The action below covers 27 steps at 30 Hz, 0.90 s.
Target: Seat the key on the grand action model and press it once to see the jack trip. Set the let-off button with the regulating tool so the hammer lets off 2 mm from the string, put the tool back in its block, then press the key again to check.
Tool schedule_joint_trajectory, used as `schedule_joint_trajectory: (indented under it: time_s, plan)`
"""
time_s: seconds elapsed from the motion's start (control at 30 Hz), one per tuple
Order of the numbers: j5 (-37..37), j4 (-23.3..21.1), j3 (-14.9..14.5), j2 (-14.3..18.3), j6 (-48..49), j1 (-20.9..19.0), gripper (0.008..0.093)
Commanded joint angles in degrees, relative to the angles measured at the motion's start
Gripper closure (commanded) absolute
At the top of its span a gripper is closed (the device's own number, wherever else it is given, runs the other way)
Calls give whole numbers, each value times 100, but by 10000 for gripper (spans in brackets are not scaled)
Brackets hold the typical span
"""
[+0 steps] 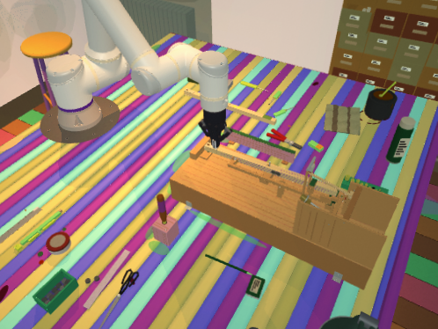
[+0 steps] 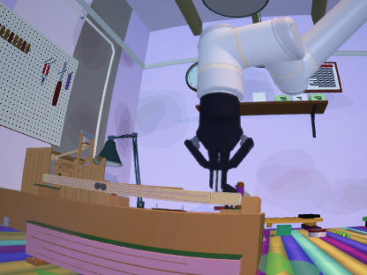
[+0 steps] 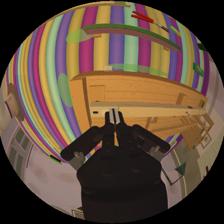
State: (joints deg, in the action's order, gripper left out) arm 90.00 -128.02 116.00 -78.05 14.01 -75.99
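The long wooden key (image 1: 264, 166) (image 2: 132, 190) (image 3: 156, 109) lies seated along the top of the grand action model (image 1: 281, 198) (image 2: 132, 229) (image 3: 145, 96), its front end tilted down. My gripper (image 1: 214, 143) (image 2: 217, 181) (image 3: 113, 116) stands upright over that front end with its fingers closed and empty, the tips down on the key's pale front. The hammer and jack assembly (image 1: 314, 189) (image 2: 75, 158) rises at the model's far end. The regulating tool (image 1: 162, 210), purple and brown, stands upright in its pink block (image 1: 165, 230) on the striped floor beside the model.
Behind the model lie a pink and green rail (image 1: 264, 144) (image 3: 130, 32), a wooden strip (image 1: 233, 105) and red pliers (image 1: 281, 137). The arm's base (image 1: 72, 101) stands to the left by an orange stool (image 1: 46, 45). Scissors (image 1: 125, 283), a ruler and a green tray (image 1: 55, 291) lie in front.
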Motion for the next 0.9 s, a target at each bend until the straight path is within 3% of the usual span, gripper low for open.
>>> schedule_joint_trajectory:
  time_s: [0.0, 0.87]
  plan:
    - [-1, -4, 2, 2, 0, 0, 934]
    - [-1, -83, 57, 26, 0, 0, 934]
